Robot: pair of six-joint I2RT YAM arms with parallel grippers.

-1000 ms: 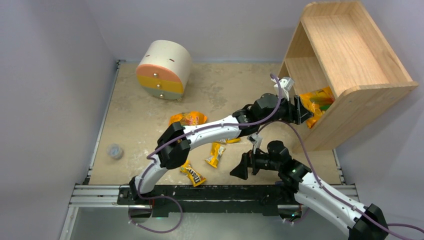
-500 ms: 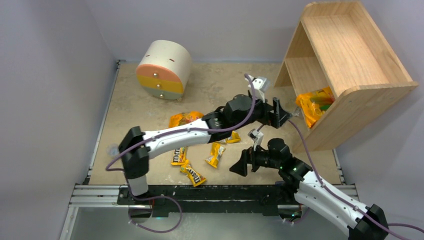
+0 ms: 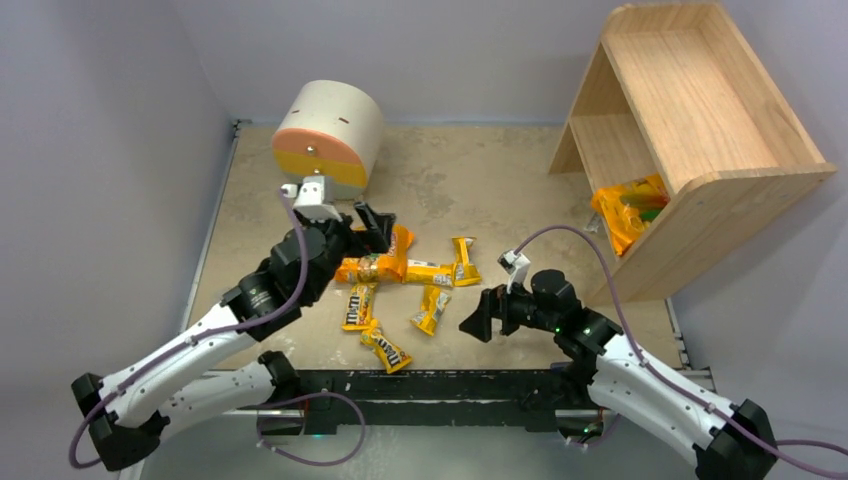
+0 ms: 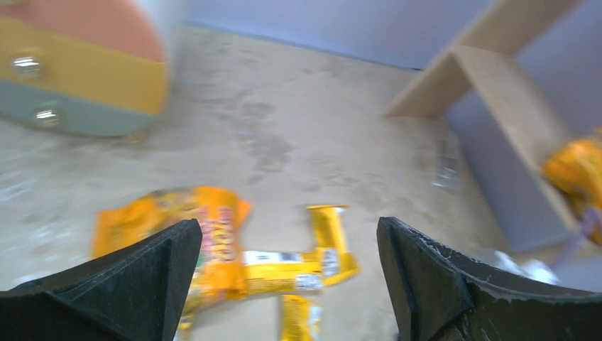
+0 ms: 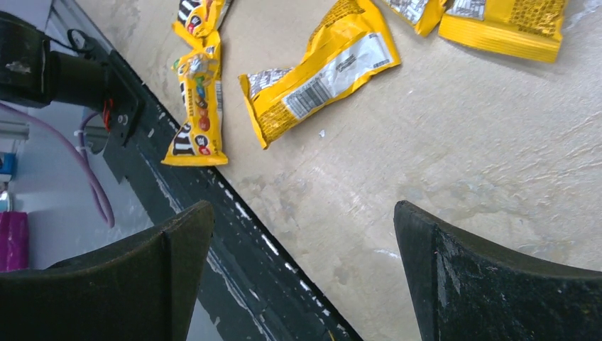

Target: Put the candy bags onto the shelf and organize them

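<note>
The wooden shelf stands at the back right, with one orange bag on its lower tier. The second orange bag lies mid-table, with several yellow M&M's packets beside it and nearer the front edge. My left gripper is open and empty, hovering above that orange bag and a packet. My right gripper is open and empty above the table's front edge, with packets ahead of it.
The round cream cabinet with coloured drawers stands at the back left and shows in the left wrist view. The black rail runs along the table's front edge under my right gripper. Grey walls enclose the table.
My left arm has swung back from the shelf to the left, leaving the orange bag on the lower tier, and now hovers open over the table's candy. The right arm has barely moved.
</note>
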